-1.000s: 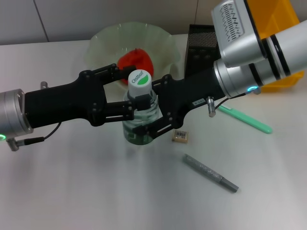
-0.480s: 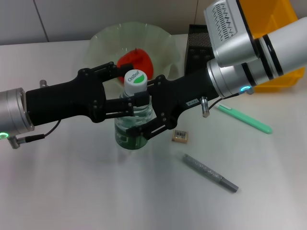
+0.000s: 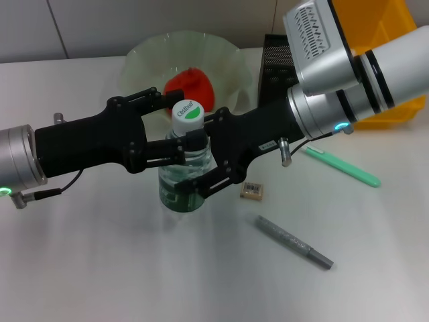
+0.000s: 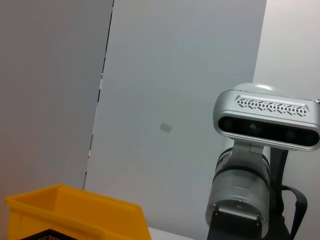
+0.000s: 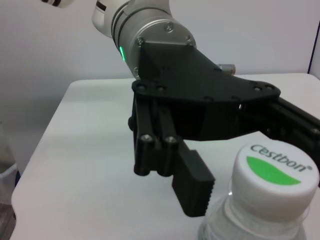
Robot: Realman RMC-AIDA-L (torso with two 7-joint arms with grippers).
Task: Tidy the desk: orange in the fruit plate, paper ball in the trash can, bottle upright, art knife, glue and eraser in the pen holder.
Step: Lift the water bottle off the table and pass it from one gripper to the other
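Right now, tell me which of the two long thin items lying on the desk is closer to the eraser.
The grey glittery stick, lying just in front of the eraser. The mint-green one lies farther off, over toward the yellow trash can.

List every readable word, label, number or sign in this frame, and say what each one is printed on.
"Cestbon": on the white cap of the bottle, above a green mark; clearest in the right wrist view.
Barcode sticker on the eraser: too small to read.
Green label low on the bottle: print not readable.
Small white tag on the right gripper: too small to read.
Nothing else carries text.
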